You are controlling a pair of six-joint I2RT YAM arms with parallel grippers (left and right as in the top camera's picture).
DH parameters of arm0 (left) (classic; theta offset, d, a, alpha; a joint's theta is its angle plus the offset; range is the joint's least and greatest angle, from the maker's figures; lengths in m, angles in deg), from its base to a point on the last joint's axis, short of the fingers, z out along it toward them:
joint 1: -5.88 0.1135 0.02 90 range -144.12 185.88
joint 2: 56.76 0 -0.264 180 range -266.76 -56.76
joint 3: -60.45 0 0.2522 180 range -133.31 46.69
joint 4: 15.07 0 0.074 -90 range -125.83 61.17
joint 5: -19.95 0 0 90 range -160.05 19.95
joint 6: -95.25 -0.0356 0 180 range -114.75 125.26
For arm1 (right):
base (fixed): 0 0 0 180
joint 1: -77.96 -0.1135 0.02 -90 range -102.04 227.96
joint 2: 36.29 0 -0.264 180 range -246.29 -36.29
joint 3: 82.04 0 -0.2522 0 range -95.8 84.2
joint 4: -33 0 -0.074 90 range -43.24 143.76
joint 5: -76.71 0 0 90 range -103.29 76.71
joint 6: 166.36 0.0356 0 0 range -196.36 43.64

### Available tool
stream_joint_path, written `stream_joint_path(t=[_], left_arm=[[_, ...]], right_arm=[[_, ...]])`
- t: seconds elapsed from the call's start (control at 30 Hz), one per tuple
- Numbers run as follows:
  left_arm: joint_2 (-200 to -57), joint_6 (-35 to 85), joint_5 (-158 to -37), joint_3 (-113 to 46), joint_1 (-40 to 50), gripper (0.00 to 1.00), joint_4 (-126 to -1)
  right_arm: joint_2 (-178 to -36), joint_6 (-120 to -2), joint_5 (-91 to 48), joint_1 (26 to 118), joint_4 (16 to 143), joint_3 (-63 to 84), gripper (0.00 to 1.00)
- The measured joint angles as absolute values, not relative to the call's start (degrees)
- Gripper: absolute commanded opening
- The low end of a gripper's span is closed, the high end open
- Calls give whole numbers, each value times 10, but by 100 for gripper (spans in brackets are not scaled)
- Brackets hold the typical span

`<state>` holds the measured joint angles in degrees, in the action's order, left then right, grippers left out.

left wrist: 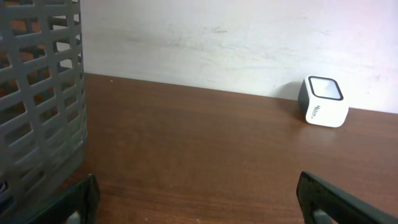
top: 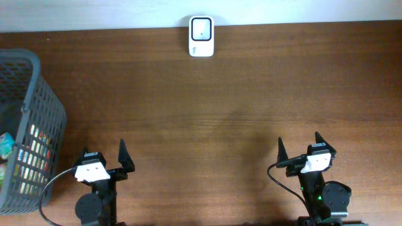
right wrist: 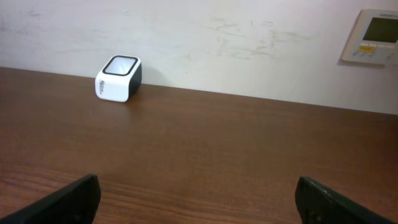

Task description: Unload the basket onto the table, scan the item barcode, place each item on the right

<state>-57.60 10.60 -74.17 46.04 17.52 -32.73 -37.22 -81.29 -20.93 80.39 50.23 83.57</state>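
Note:
A white barcode scanner (top: 201, 36) with a dark window stands at the table's far edge, against the wall; it also shows in the left wrist view (left wrist: 323, 101) and the right wrist view (right wrist: 118, 78). Colourful packaged items (top: 30, 164) lie inside the grey mesh basket (top: 44, 119) at the left edge; no barcode can be made out. My left gripper (top: 103, 150) (left wrist: 198, 186) is open and empty near the front edge, right of the basket. Open as well and holding nothing, my right gripper (top: 299, 141) (right wrist: 198, 186) hovers at the front right.
The basket wall (left wrist: 37, 93) rises close to my left gripper's left finger. A teal packet (top: 5, 145) lies in the basket too. Brown wooden tabletop (top: 207, 119) stretches between the grippers and the scanner. A wall control panel (right wrist: 373, 36) hangs at the far right.

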Motion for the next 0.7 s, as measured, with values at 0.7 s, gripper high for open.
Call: stream_joint_path(t=[0.7], left_arm=[[-576,106,-742,460,175,99,-327]], right_arm=[[-372,-813,-210,795,502,836,99]])
